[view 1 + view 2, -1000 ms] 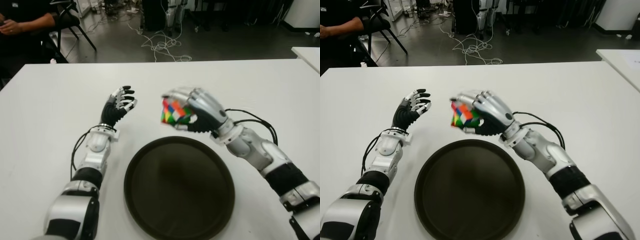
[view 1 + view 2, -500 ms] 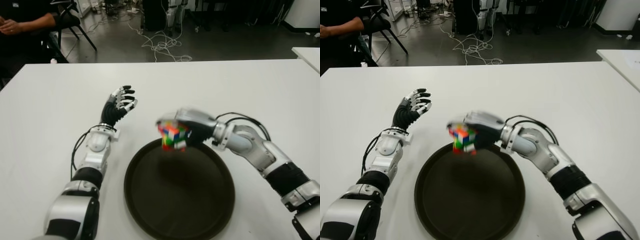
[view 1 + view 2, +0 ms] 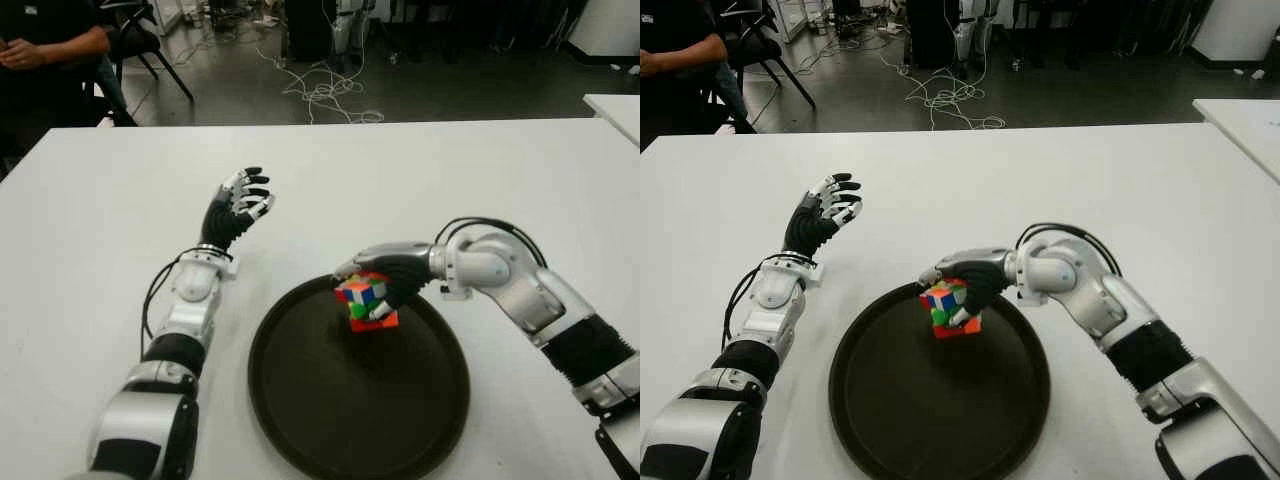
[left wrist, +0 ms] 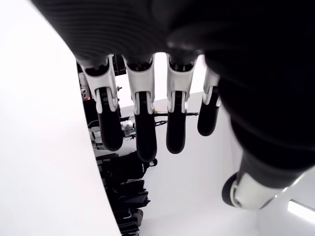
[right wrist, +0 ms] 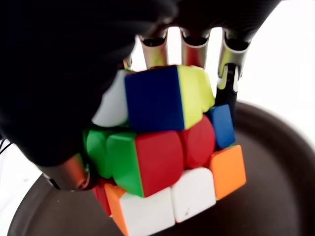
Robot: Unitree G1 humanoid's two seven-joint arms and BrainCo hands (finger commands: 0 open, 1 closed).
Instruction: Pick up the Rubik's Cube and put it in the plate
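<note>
The Rubik's Cube (image 3: pixel 365 303) is a scrambled, many-coloured cube, gripped from above by my right hand (image 3: pixel 385 277), whose fingers curl around its top. It hangs over the far part of the round dark plate (image 3: pixel 300 410), close above the plate's floor; whether it touches the floor I cannot tell. The right wrist view shows the Rubik's Cube (image 5: pixel 167 147) pressed into the palm, the plate (image 5: pixel 275 191) just beneath. My left hand (image 3: pixel 238 208) is raised over the white table (image 3: pixel 90 260), left of the plate, fingers spread and holding nothing.
A person sits at the far left beyond the table (image 3: pixel 40 40). Cables (image 3: pixel 320 90) lie on the floor behind the table. A second white table's corner (image 3: pixel 615 105) shows at the far right.
My right hand has carried the cube from above the table behind the plate down and forward, over the plate's far part. The left hand has stayed in place.
</note>
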